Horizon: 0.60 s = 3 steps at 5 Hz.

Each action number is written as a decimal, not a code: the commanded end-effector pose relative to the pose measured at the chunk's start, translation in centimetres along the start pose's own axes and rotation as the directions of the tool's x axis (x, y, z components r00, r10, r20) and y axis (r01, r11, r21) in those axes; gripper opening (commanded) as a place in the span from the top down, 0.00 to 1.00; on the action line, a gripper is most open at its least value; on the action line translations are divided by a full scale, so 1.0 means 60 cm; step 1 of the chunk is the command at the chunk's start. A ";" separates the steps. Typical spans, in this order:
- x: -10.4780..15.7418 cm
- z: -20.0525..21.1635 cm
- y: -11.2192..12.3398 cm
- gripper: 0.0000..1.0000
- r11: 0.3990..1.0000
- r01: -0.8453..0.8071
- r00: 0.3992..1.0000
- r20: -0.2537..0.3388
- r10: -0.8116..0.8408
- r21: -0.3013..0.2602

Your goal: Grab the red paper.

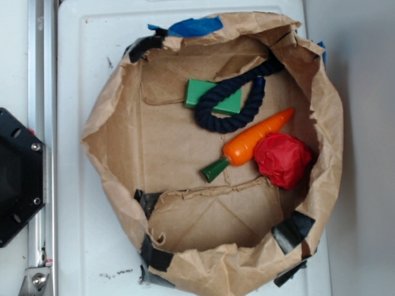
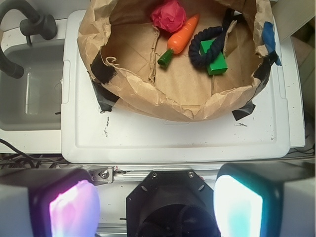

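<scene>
Exterior view, left to right: one white counter (image 1: 86,74) carrying one brown paper bag (image 1: 114,142) rolled down into a basin. Inside it I count one green block (image 1: 199,92), one dark blue rope (image 1: 237,114) looped over that block, one orange toy carrot (image 1: 256,137) (green top pointing lower left), and one red paper (image 1: 282,159) ball touching the carrot, against the bag's right wall. My claw (image 2: 155,207) is wide open, holding nothing, well apart from the red paper, which lies at the bag's far side in the wrist view.
</scene>
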State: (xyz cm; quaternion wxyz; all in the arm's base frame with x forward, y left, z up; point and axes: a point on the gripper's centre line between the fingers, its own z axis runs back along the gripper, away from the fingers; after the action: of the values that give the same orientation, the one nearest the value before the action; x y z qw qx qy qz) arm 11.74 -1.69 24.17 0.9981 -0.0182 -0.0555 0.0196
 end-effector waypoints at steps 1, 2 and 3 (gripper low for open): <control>0.000 0.000 0.000 0.00 1.000 0.000 1.000 0.000 0.000 0.000; 0.079 -0.049 0.017 0.00 0.995 -0.019 0.998 0.057 0.014 0.094; 0.163 -0.072 0.036 0.00 0.991 0.013 0.994 0.110 -0.028 0.135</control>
State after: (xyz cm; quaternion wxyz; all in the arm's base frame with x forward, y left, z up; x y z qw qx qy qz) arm 21.59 0.40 19.44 0.9950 0.0502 -0.0865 0.0033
